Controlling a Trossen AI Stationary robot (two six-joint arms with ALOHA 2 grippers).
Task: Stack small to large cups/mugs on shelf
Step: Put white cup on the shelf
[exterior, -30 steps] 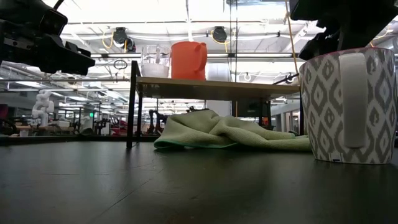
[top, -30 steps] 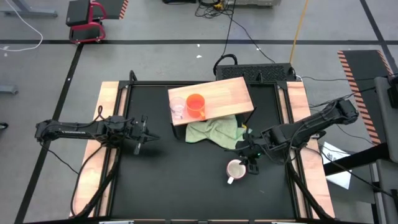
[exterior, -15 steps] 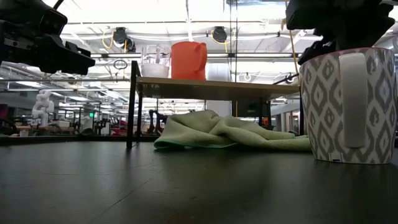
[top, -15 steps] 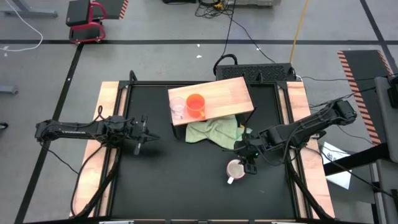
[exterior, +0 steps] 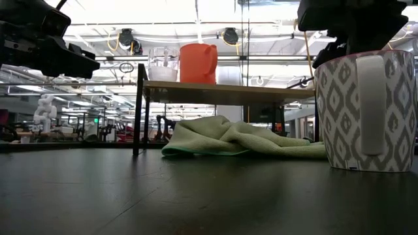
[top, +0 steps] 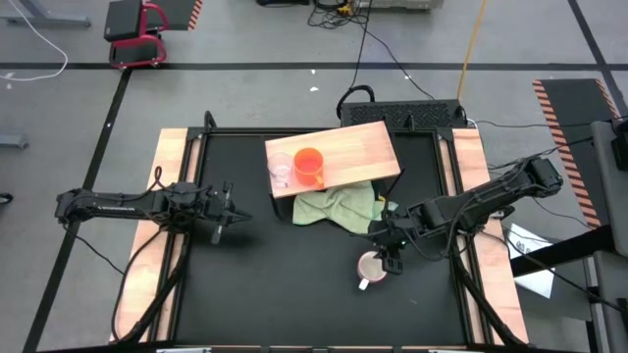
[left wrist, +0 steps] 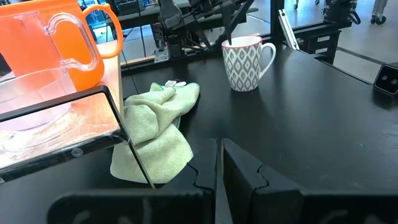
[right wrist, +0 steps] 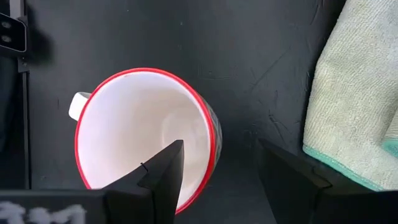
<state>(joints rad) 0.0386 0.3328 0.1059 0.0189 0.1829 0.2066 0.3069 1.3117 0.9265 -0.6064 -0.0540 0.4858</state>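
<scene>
Off to the left of the table, the left gripper is held idle with its fingers pressed together on nothing; the white mug stands well ahead of those fingertips, across the dark mat, so this arm is judged the farther one.

Toward the middle, the shelf is raised on its frame, with the clear glass cup and the orange mug set side by side near its left end, and the green cloth lying partly under its front edge.

At the right, the right gripper is poised directly over the white mug, fingers spread wide. One fingertip is seen over the mug's open mouth, the other outside the wall, so the red rim is straddled but not yet pinched. The mug stands upright on the mat, its axis vertical, its handle turned to the side away from the fingers. Closing on the wall is judged to be the next move.
</scene>
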